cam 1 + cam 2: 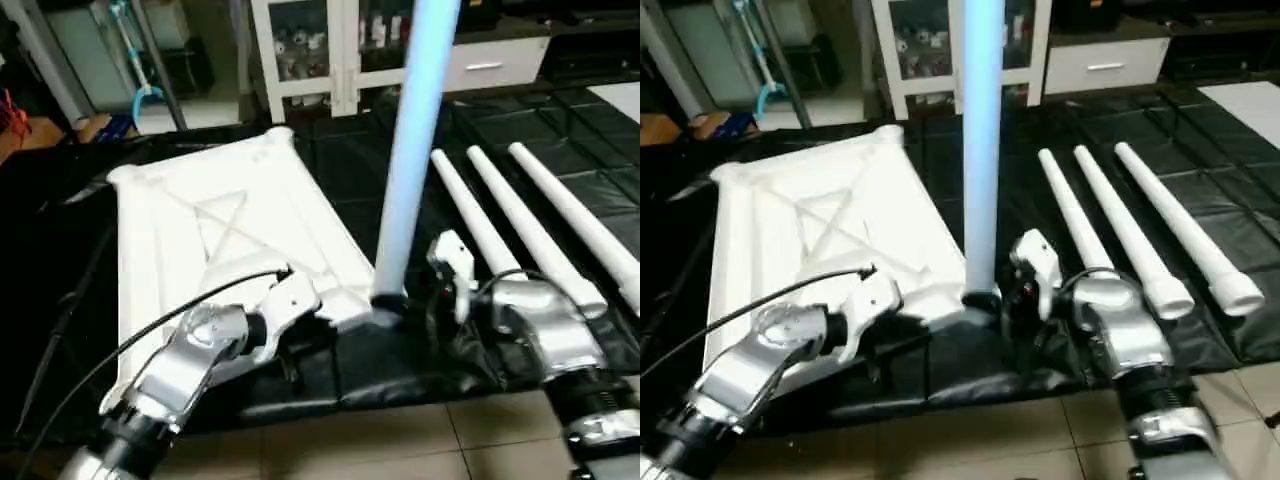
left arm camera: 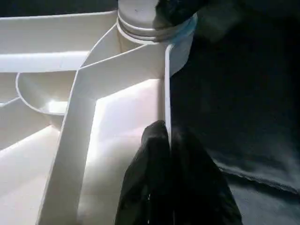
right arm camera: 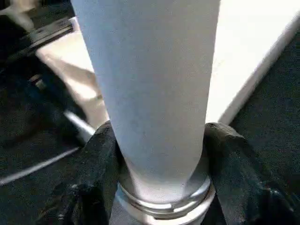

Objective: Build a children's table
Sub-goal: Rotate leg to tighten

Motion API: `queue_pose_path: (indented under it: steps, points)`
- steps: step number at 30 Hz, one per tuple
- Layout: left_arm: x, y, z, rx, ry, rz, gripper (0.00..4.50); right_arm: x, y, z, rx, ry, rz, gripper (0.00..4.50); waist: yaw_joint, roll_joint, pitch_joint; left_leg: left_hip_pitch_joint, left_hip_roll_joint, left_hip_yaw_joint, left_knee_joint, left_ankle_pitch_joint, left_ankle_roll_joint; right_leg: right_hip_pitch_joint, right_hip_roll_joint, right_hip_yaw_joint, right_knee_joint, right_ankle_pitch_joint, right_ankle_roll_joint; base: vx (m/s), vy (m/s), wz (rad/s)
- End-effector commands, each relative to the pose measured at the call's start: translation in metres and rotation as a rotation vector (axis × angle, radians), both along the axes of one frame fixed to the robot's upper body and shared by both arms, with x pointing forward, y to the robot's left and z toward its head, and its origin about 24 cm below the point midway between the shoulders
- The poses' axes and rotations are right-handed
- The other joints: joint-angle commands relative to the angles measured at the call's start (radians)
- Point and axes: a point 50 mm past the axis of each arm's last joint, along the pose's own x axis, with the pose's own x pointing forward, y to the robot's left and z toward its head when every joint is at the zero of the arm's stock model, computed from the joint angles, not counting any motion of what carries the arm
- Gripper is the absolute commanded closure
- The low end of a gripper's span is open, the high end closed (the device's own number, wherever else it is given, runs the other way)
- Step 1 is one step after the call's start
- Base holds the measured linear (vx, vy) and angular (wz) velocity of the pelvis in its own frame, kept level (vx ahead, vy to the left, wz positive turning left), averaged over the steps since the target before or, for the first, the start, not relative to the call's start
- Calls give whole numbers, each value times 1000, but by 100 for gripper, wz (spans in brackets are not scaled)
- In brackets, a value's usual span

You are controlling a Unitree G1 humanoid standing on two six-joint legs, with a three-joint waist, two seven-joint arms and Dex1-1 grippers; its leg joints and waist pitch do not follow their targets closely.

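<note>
Beside upright leg (image 1: pixel 410 170) clamped by right tool (image 3: pixel 159 187), three spare legs (image 1: pixel 530 235), left tool (image 2: pixel 169 183) pinching tabletop (image 1: pixel 215 225) rim.

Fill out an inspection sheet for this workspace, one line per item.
Surface: black mat spread over a table.
Job's things: white tabletop lies ribbed side up; one leg stands upright in its near corner socket; three loose legs lie side by side on the mat.
Clutter: nothing seen.
Grippers: left pincer is shut on the tabletop's edge wall; right pincer has a finger on each side of the upright leg's base.
Cables: a black cable runs along the left forearm.
Surroundings: white glass-door cabinet and a white drawer behind the mat.
</note>
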Motion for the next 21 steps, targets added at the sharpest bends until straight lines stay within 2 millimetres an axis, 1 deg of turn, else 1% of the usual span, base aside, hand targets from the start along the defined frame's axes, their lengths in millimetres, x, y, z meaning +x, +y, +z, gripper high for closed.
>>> queue_pose_path:
  steps: [1,2,3,4,5,6,7,8,9,10,11,12,13,14,16,17,18,19,20,21]
  points:
    - [0,-7,-18,74,44,46,450,7,10,-4,12,-24,-117,216,-6,-18,-48,23,63,-37,-93,-438,-3,12,-22,19,-74,-413,-177,0,0,0]
    - [3,-9,-18,75,37,64,450,7,13,-6,9,-26,-137,216,-8,-19,-48,25,62,-38,-93,-451,-11,10,-21,18,-76,-427,-171,0,0,0]
    - [8,-13,-17,75,28,99,450,8,19,-9,3,-28,-182,216,-12,-20,-47,23,61,-42,-95,-480,-23,10,-22,17,-78,-452,-159,0,0,0]
    - [8,-13,-17,75,27,101,450,8,20,-9,3,-28,-184,216,-19,-21,-45,23,60,-44,-97,-511,-31,8,-22,16,-82,-488,-144,0,0,0]
    - [18,-19,-16,77,15,196,450,11,30,-15,-17,-37,-283,216,-25,-17,-43,26,59,-46,-96,-535,-40,4,-22,15,-85,-517,-130,0,0,0]
    - [18,-19,-16,77,15,196,450,11,30,-15,-17,-37,-283,216,-25,-17,-43,26,59,-46,-96,-535,-40,4,-22,15,-85,-517,-130,0,0,0]
    - [24,-22,-15,76,3,252,450,13,37,-17,-24,-45,-335,217,-30,-20,-41,29,57,-50,-97,-570,-50,0,-23,11,-94,-578,-102,0,0,0]
    - [31,-26,-13,75,-12,312,450,15,44,-18,-12,-47,-408,217,-33,-16,-38,33,54,-51,-96,-595,-58,-8,-21,10,-99,-608,-88,-80,13,0]
    - [37,-31,-11,81,-34,360,450,18,55,-18,20,-39,-489,217,-42,-15,-36,36,51,-53,-96,-624,-65,-13,-19,5,-104,-623,-81,-53,9,1]
    - [39,-33,-10,84,-41,374,450,18,58,-18,30,-34,-516,219,-42,-15,-36,36,51,-53,-96,-624,-65,-13,-19,5,-104,-623,-81,-62,12,-1]
    - [41,-35,-9,81,-50,394,450,19,66,-16,40,-46,-531,223,-53,-11,-36,34,51,-62,-101,-669,-69,-5,-17,-7,-107,-627,-61,0,0,0]
    - [42,-37,-8,83,-56,400,450,20,72,-14,45,-62,-535,231,-57,-9,-35,34,52,-63,-105,-686,-70,-4,-16,-10,-109,-621,-58,0,0,0]
    - [43,-38,-8,85,-58,403,450,20,77,-11,46,-89,-536,237,-64,-6,-35,31,53,-69,-110,-714,-73,3,-17,-17,-109,-602,-56,0,0,0]
    - [43,-37,-8,88,-58,404,450,18,87,-6,63,-132,-481,244,-68,-4,-36,28,56,-75,-116,-738,-79,8,-18,-20,-105,-574,-57,0,0,0]
    - [43,-34,-9,91,-57,407,450,16,92,-4,74,-147,-452,248,-69,-5,-40,28,56,-75,-116,-740,-81,8,-19,-17,-104,-532,-68,0,0,0]
    - [43,-33,-10,92,-56,408,450,15,93,-4,79,-150,-441,248,-67,-6,-44,29,53,-70,-112,-705,-67,2,-25,-8,-105,-484,-97,0,0,0]
    - [42,-31,-11,93,-55,411,450,14,94,-3,76,-160,-427,248,-68,-10,-44,27,53,-68,-111,-691,-60,2,-25,-6,-105,-473,-106,0,0,0]
    - [43,-29,-12,95,-54,415,450,14,95,-3,74,-170,-422,248,-68,-8,-43,21,53,-66,-110,-668,-49,4,-27,-5,-104,-460,-116,0,0,0]
    - [42,-26,-13,96,-52,417,450,13,94,-1,91,-175,-416,248,-69,-10,-43,19,54,-66,-110,-659,-45,5,-28,-4,-103,-457,-120,0,0,0]
    - [41,-22,-14,98,-47,412,450,13,93,3,115,-197,-406,217,-69,-8,-46,12,56,-67,-112,-625,-37,12,-29,-2,-96,-423,-131,0,0,0]
